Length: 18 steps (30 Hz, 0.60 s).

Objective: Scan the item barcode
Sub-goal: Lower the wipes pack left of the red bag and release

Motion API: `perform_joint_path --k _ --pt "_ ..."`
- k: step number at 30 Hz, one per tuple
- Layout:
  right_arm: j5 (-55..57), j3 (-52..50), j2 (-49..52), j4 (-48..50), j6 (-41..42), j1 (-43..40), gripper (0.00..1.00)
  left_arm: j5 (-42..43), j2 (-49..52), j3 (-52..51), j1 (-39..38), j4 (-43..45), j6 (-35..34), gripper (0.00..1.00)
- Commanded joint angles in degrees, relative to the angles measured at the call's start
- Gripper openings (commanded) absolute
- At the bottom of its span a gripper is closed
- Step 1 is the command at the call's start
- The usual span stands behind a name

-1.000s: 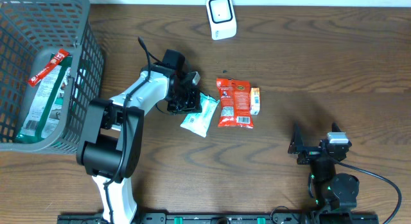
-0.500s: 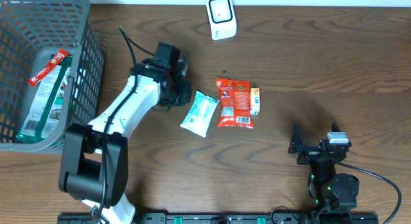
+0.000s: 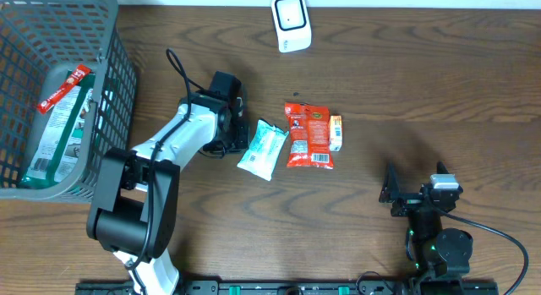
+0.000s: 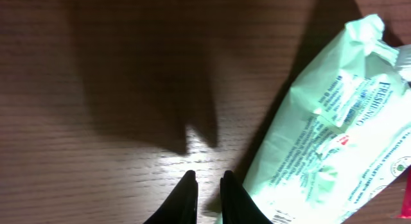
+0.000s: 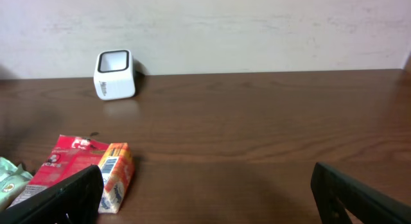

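1 pale packet (image 4: 334,140), edge beside closed, empty left gripper (image 4: 207,180); right gripper (image 5: 205,189) gaping.

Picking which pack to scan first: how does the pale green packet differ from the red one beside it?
Colour: the pale green packet is mint and white; the red packet is mostly red. Pose: the green one lies slanted; the red one lies nearly straight. Position: the green one is nearest the left gripper; the red one lies beyond it, beside an orange box. Both lie flat on the table, unheld.
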Motion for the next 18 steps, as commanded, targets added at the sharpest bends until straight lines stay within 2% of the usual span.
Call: perform_joint_path --k 1,18 --pt "-0.28 -0.07 -0.24 -0.24 -0.68 -0.61 0.99 -0.17 0.55 -0.28 -1.55 0.11 -0.92 0.17" --pt "-0.28 -0.07 -0.24 -0.24 -0.68 -0.61 0.99 -0.13 2.23 -0.37 -7.26 5.51 -2.45 0.17"
